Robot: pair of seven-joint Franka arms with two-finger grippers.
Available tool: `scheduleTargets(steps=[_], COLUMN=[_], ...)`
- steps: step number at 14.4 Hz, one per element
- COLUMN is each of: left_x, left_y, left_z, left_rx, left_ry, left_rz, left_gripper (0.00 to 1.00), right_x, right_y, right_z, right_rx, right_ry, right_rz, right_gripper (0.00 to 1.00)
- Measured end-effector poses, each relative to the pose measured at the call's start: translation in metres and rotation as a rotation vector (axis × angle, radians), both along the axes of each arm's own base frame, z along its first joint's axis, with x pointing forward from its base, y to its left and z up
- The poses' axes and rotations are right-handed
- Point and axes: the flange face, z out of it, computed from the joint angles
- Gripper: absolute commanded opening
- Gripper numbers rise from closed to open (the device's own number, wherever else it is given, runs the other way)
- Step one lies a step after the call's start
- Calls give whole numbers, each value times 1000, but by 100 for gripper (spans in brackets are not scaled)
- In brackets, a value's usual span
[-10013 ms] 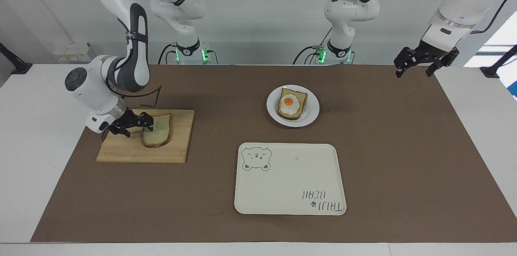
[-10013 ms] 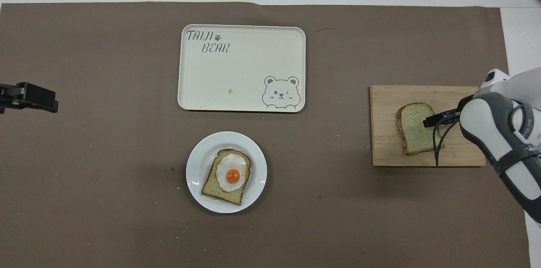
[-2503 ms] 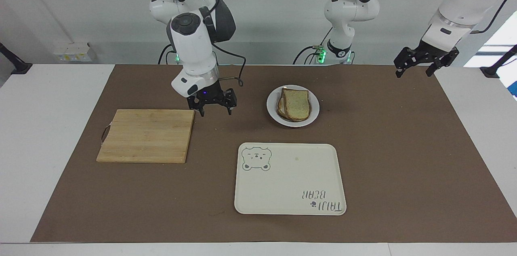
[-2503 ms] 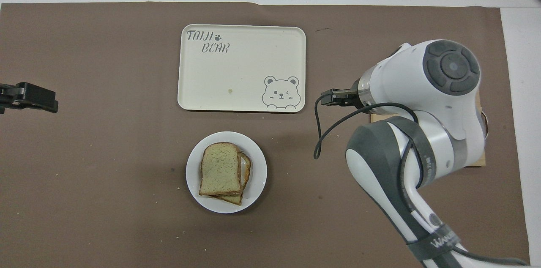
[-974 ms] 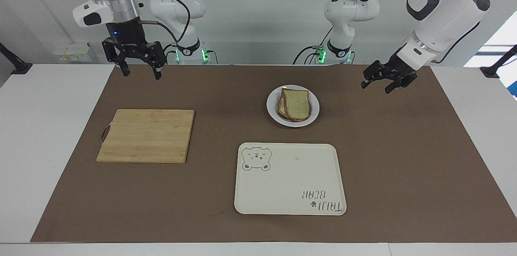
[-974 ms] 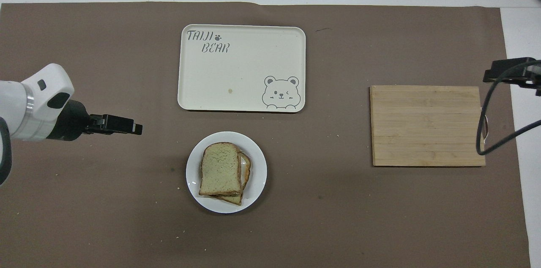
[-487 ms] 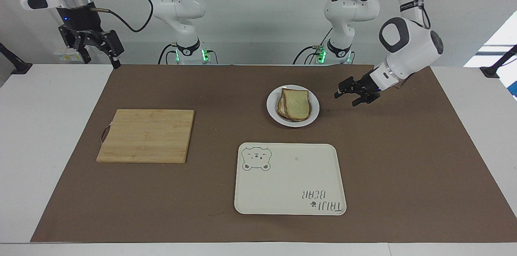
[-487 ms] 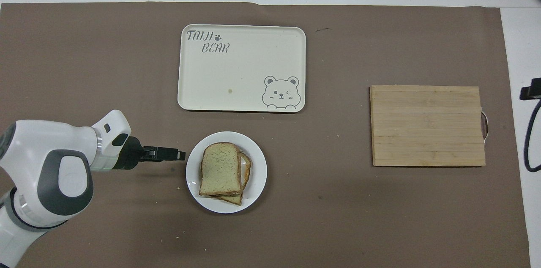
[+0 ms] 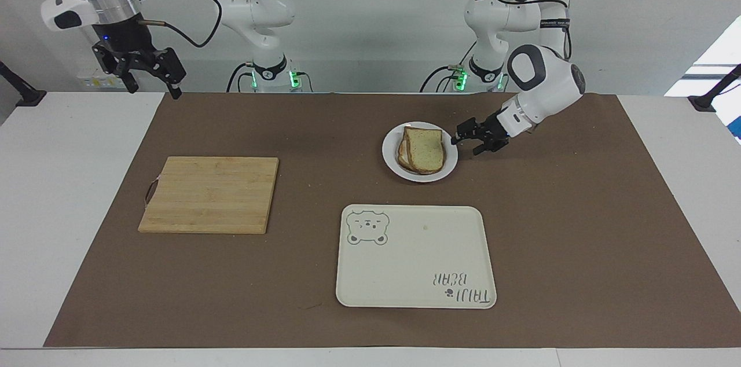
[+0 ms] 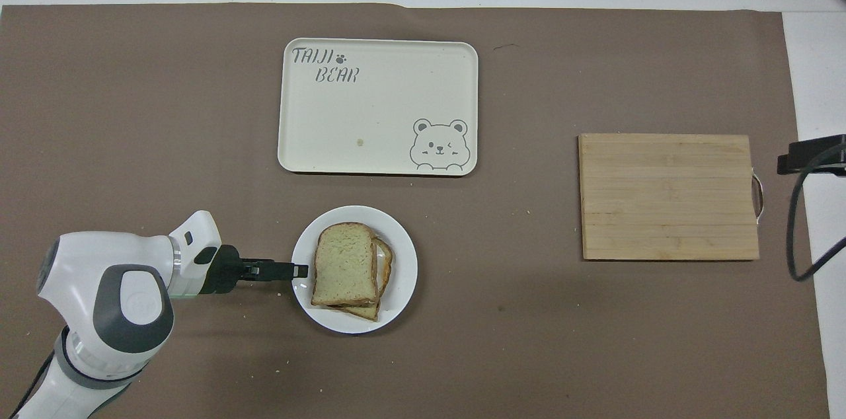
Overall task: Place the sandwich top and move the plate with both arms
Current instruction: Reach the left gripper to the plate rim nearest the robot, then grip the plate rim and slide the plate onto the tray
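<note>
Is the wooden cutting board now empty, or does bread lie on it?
Empty. The cutting board shows only bare wood in both views; the sandwich top lies on the plate.

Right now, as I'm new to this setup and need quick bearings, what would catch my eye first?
The sandwich top lying on another slice on the plate mid-table, with the left tool open at the plate's rim on the left arm's side. Next, the bear-printed tray, farther from the robots than the plate, and the right tool waiting open, raised over the table edge at the right arm's end.
</note>
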Motion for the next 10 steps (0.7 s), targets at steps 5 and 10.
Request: scheduleTargets(steps=[5, 10], left_x=[-6, -12], left_y=[0, -9], left_z=[-11, -36], left_rx=[-28, -94], left_ry=[-4, 1], left_rz=[-10, -13], left_gripper=[61, 0], right_x=[-2, -2], right_y=[0, 1], right_z=[-2, -2], right_rx=[0, 0], right_ry=[21, 23], right_rz=[54, 55], right_gripper=[100, 100])
